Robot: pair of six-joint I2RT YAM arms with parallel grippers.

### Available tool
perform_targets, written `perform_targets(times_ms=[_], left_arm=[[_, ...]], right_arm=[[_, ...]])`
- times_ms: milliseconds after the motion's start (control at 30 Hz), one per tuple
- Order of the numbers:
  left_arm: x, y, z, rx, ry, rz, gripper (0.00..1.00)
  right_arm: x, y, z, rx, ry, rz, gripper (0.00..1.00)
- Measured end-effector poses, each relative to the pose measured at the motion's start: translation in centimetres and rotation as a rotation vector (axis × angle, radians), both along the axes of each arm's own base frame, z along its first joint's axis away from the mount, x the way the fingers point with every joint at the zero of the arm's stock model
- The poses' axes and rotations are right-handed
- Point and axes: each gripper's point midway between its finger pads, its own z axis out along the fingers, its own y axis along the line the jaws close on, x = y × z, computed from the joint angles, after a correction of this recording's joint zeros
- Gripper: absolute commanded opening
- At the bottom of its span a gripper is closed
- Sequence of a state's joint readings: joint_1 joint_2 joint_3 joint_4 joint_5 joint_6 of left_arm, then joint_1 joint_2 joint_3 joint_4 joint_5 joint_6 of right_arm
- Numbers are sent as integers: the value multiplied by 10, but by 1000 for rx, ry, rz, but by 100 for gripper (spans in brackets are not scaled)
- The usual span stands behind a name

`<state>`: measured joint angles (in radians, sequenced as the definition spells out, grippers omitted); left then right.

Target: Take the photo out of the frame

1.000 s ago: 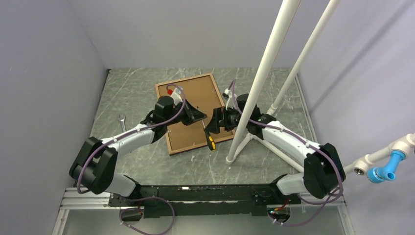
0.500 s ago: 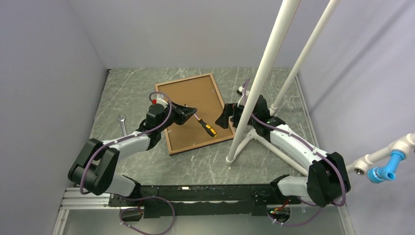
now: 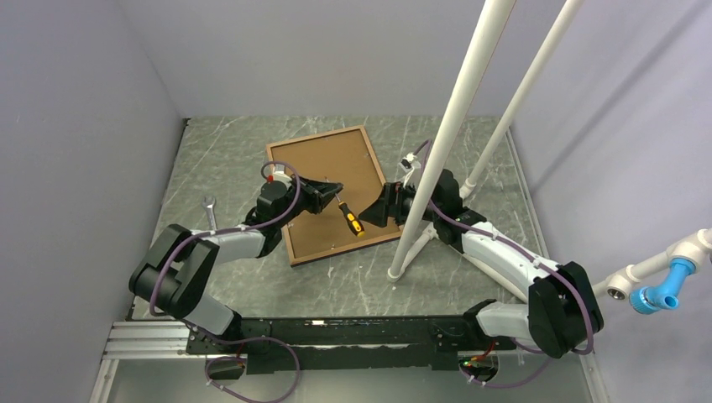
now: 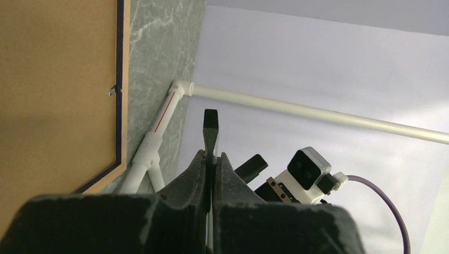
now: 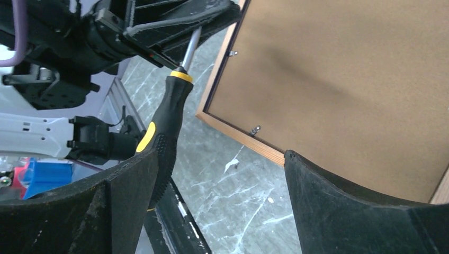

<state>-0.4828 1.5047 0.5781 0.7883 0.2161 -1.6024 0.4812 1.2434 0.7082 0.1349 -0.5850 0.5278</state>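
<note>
L end effector (image 3: 334,190) clenched on screwdriver (image 3: 353,222) shaft; R end effector (image 3: 379,207) released, beside handle. Rec.: centre R on handle before gripping; keep tip off frame (image 3: 336,155) back.

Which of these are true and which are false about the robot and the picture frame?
1. The frame lies brown back up. True.
2. The left tool is shut on the screwdriver by its metal shaft. True.
3. The right tool grips the screwdriver's handle. False: its jaws are open, holding nothing.
4. The wrench lies on the frame. False: it lies on the table, apart from the frame.
</note>
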Motion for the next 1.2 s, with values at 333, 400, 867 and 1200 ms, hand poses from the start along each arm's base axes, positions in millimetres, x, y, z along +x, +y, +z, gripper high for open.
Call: perform_targets(times_ms=[333, 400, 867, 1200], left_arm=[[4, -3, -5, 19, -5, -1, 0], [7, -5, 0, 27, -23, -2, 0], [11, -37, 15, -62, -70, -53, 0], [1, -51, 30, -134, -104, -82, 0]], right_arm=[[-21, 14, 20, 95, 12, 116, 92], [-22, 14, 21, 97, 12, 118, 90], [-33, 14, 14, 98, 36, 167, 72], [-36, 10, 1, 64, 59, 147, 60]])
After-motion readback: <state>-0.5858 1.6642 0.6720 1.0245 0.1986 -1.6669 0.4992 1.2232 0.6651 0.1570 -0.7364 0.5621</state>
